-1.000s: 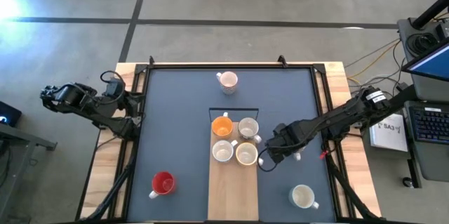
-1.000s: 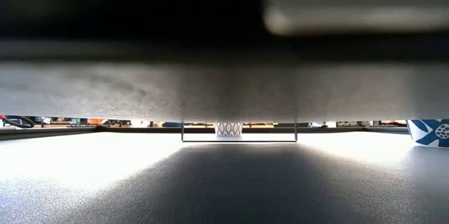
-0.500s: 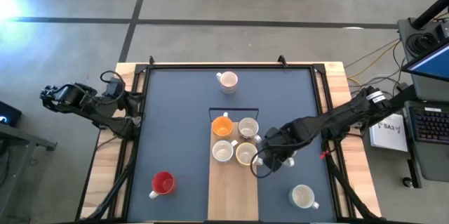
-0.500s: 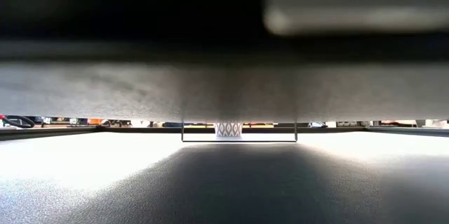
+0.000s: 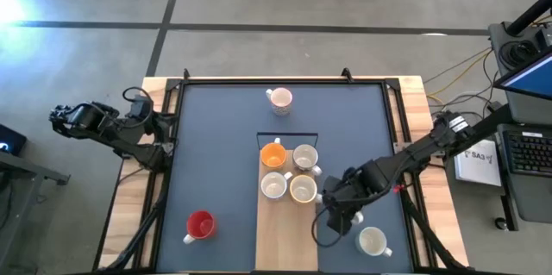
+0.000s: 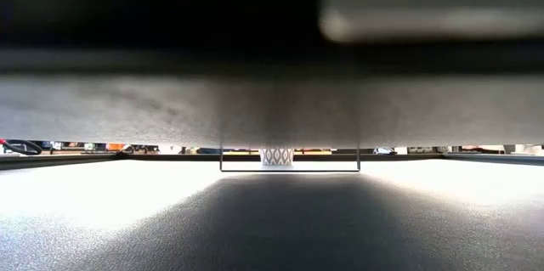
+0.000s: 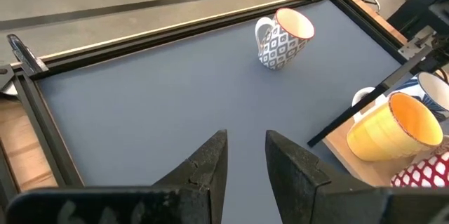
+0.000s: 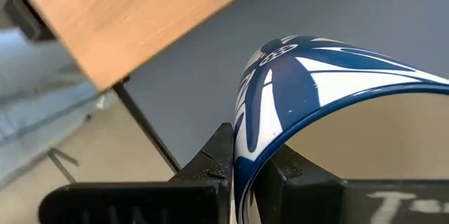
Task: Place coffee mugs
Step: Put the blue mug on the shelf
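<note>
Rising from beside the cluster of mugs, the right gripper (image 5: 352, 220) now sits in the lower right of the overhead frame, at the rim of a white mug (image 5: 373, 241) with a blue pattern that hangs clear of the dark surface (image 5: 216, 154). Its wrist camera shows the fingers (image 8: 219, 155) pinched tight on the mug's rim (image 8: 249, 122), one inside the wall and one outside.

Four mugs already stand together on the wooden board (image 5: 287, 239) at centre frame: an orange mug (image 5: 272, 154) and three pale ones. A red mug (image 5: 200, 224) waits at lower left, and a patterned mug (image 5: 279, 98) near the top edge.

The left gripper (image 7: 245, 150) rests off the left edge of the surface, fingers parted and empty.

The grip is the risk. Held by a thin strip of rim, the lifted mug could swing or slip from the fingers. On the way to the board it could also clip the nearest pale mug (image 5: 303, 189) and knock the set apart.
</note>
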Robot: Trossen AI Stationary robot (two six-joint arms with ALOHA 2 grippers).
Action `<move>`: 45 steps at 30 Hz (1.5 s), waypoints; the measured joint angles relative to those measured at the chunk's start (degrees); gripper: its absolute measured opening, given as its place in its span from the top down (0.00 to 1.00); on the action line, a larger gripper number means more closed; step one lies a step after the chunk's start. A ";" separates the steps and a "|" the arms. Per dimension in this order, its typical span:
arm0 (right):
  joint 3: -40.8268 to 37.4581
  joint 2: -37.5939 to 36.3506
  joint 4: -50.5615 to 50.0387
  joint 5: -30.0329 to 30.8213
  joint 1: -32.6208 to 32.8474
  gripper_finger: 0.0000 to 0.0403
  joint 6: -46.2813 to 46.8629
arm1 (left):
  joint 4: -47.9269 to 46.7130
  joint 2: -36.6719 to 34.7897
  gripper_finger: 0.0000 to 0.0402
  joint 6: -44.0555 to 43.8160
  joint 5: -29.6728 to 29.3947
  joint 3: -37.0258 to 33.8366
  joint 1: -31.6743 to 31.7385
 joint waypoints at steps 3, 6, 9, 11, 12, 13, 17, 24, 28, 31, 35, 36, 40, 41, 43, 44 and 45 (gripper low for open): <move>1.51 1.46 0.05 0.03 0.90 0.95 -4.49 | 0.00 0.00 0.80 -0.32 -0.23 0.00 0.02; 2.77 3.16 0.08 0.21 1.18 0.94 -9.43 | 0.00 0.00 0.80 -1.56 -0.25 0.00 0.00; 3.40 4.35 0.06 0.23 1.31 0.94 -15.39 | 0.00 0.00 0.80 -2.47 -0.28 0.00 0.02; 3.79 5.03 0.01 0.21 1.36 0.94 -18.68 | 0.00 0.00 0.80 -2.49 -0.30 0.00 0.02; 4.01 5.45 0.04 0.23 1.40 0.94 -19.61 | 0.00 0.00 0.80 -2.49 -0.30 0.00 0.01; 4.20 5.81 0.12 0.20 1.44 0.94 -20.11 | 0.00 0.00 0.80 -2.49 -0.28 0.00 0.00; 6.07 7.42 0.38 0.13 1.65 0.94 -18.91 | -0.02 0.00 0.80 -2.46 -0.23 0.00 0.01; 11.80 11.06 0.89 0.16 2.43 0.95 -17.76 | -0.10 0.00 0.80 -1.36 1.41 0.00 0.02; 14.81 12.99 0.45 0.19 2.47 0.95 -18.08 | -0.26 0.00 0.80 -0.16 3.54 0.00 0.00; 17.06 14.93 0.35 0.62 2.43 0.95 -18.94 | -0.49 0.00 0.80 0.70 4.25 0.00 0.02; 20.05 17.76 0.13 0.74 2.41 0.95 -20.74 | -1.62 -0.02 0.80 1.16 4.47 0.00 0.01; 20.77 18.47 0.02 0.71 2.41 0.95 -20.96 | -1.78 -0.02 0.80 1.52 4.56 0.00 0.01; 23.74 20.92 -3.11 1.70 2.41 0.95 -21.33 | -1.83 -0.04 0.80 2.89 5.58 -0.02 0.00; 24.62 21.36 -4.51 2.71 2.43 0.95 -21.38 | -1.84 -0.07 0.80 3.26 6.09 0.00 0.01; 26.53 22.33 -7.41 4.57 2.41 0.95 -21.50 | -1.94 -0.07 0.80 3.54 6.33 0.00 0.02; 27.51 22.87 -8.56 5.09 2.39 0.95 -21.48 | -1.99 -0.09 0.80 3.54 6.31 0.00 0.00; 28.54 23.48 -9.24 5.29 2.39 0.95 -21.60 | -2.03 -0.11 0.80 3.57 6.30 -0.02 0.01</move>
